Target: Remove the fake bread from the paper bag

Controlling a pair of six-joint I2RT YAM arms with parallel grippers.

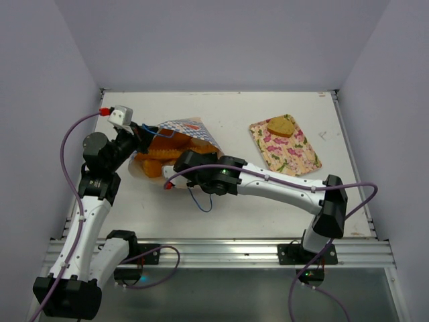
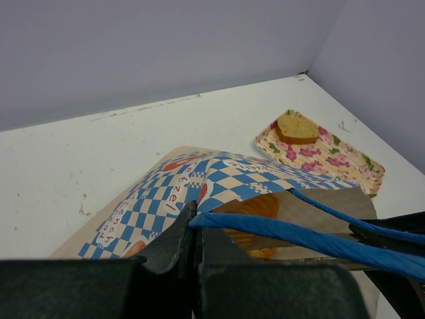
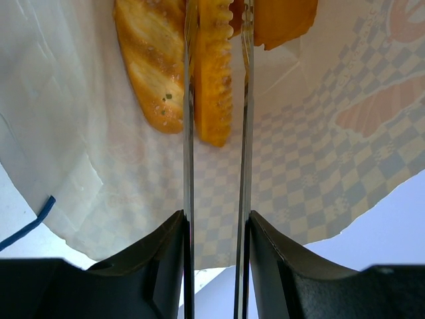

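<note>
Right end effector [image 3: 216,26] inside paper bag [image 2: 232,179], part open around ridged loaf [image 3: 212,100]; left end effector [image 2: 196,232] clamped on blue handle [image 2: 279,229]. Risk: glossy loaf slips from thin pinch.

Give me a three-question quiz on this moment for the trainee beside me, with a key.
1. True or false: the pink floral rectangular tray carries one tan piece of fake bread.
2. What do the left fingers pinch? A a thin blue cord handle; B the tray's rim; C a croissant.
3. Fill in: the glossy orange ridged loaf between the right fingers lies inside the ______.
Key: 1 true; 2 A; 3 the cream-tan checkered paper bag.
</note>
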